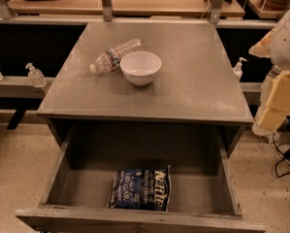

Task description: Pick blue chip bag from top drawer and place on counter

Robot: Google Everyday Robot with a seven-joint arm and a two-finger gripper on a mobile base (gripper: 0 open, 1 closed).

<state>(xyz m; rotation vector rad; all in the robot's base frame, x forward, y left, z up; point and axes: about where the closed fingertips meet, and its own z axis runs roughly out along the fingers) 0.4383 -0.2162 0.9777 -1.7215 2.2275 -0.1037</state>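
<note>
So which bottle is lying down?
The clear water bottle on the counter beside the white bowl; the pump bottles stand upright. The pincer is partly in view.

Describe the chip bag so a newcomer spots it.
Under the counter, top drawer open; hand partly in view. The blue chip bag lies near the drawer's front. Only item inside: dark navy, white Kettle lettering, unlike the bowl and bottle on top.

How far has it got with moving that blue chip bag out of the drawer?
Barely started. Done: the drawer stands open. Under way: nothing; the hand is at the right edge, beside the counter, well off the bag, which lies flat in the drawer. Left: reach in, grasp the bag, lift it, set it on the counter near the bowl and bottle.
</note>
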